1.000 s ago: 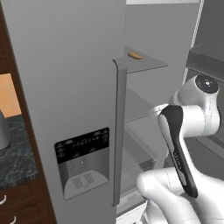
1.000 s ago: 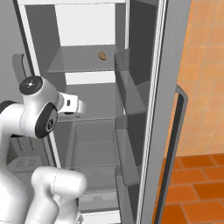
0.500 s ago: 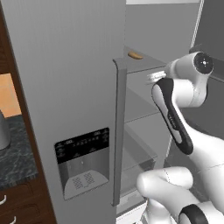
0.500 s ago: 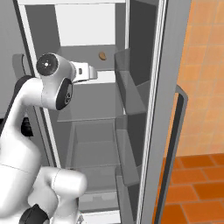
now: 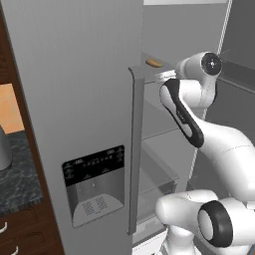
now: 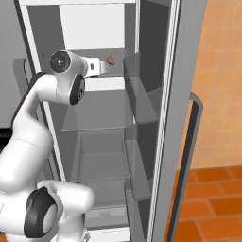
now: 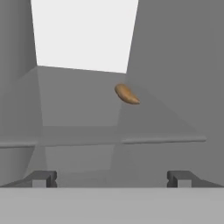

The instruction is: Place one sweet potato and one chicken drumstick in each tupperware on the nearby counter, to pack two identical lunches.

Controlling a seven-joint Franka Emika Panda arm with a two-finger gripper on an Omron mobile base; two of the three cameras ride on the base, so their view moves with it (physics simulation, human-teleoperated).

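Open refrigerator (image 6: 156,118) with grey interior; beside it, a dark speckled tabletop (image 5: 15,174). The white arm (image 5: 199,124) reaches to the upper shelf (image 7: 78,105). The pincer (image 7: 111,178), fingers spread wide and empty, points at the sweet potato (image 7: 127,94), which lies well apart, far back on that shelf.

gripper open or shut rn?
Open. The gripper fingertips stand wide apart, nothing between them; the sweet potato lies ahead on the fridge shelf.
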